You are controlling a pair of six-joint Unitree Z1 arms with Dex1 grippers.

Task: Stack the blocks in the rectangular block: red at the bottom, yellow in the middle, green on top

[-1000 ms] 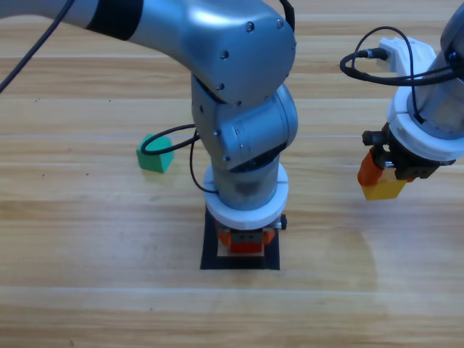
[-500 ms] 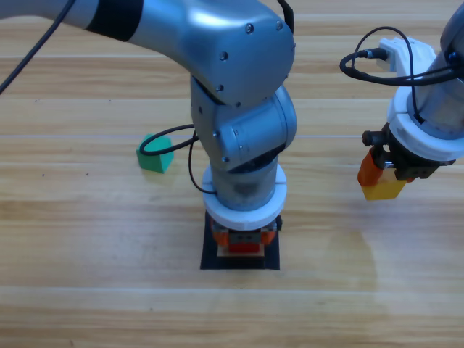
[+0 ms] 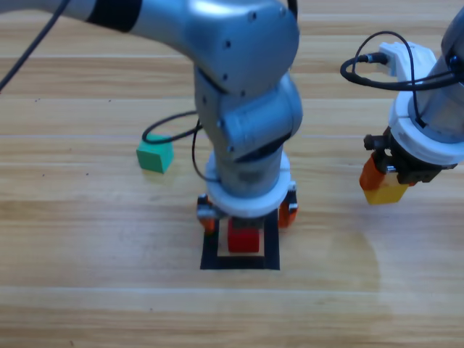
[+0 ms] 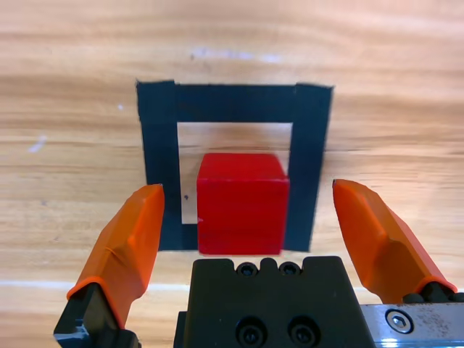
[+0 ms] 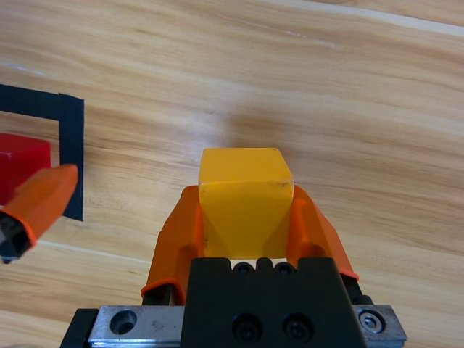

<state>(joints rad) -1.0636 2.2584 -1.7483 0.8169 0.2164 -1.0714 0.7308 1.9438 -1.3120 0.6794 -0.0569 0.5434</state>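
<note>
The red cube (image 3: pixel 244 238) (image 4: pixel 241 203) rests on the table inside the black tape rectangle (image 3: pixel 272 250) (image 4: pixel 161 152). My left gripper (image 3: pixel 246 212) (image 4: pixel 257 221) hovers over it, open, its orange jaws spread wide on either side and touching nothing. My right gripper (image 3: pixel 386 181) (image 5: pixel 246 217) hangs above the table at the right, shut on the yellow cube (image 3: pixel 385 192) (image 5: pixel 245 203). The teal-green cube (image 3: pixel 154 154) lies alone on the table to the left of the left arm.
The left arm's bulky grey body (image 3: pixel 246 94) covers the far part of the rectangle in the high view. In the right wrist view one left jaw and the red cube (image 5: pixel 22 167) show at the left edge.
The left gripper has opened and let go of the red cube, which now stands in the rectangle, and the arm has risen a little. The right arm holds still with the yellow cube.
</note>
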